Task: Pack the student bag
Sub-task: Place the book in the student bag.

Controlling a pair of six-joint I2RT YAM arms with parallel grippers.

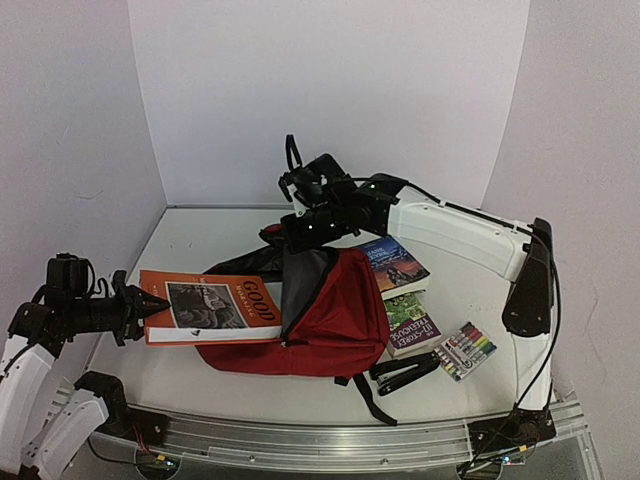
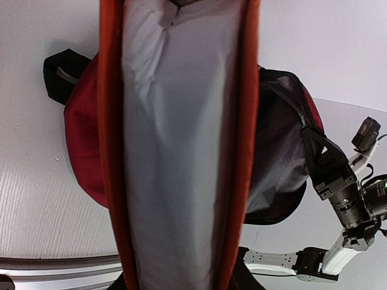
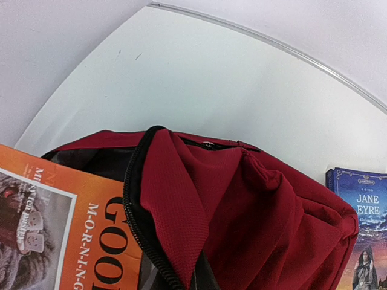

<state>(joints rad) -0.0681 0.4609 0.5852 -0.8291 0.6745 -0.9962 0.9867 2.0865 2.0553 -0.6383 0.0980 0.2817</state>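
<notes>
The student bag (image 1: 335,320), a dark red backpack, lies in the middle of the table with its main opening facing left. My right gripper (image 1: 298,233) is shut on the upper flap and holds it up, showing the grey lining. In the right wrist view the flap (image 3: 181,205) runs down into my right gripper (image 3: 202,283). My left gripper (image 1: 148,305) is shut on the left edge of an orange book (image 1: 215,305) with "GOOD" on its cover. The book is held up off the table, its right end at the bag's mouth. The left wrist view shows the book (image 2: 181,151) edge-on between my fingers.
Right of the bag lie a blue "Jane Eyre" book (image 1: 395,263), a green and purple book (image 1: 412,323), a pack of coloured markers (image 1: 466,350) and a black stapler (image 1: 405,372). A black strap (image 1: 365,395) trails toward the front edge. White walls stand on three sides.
</notes>
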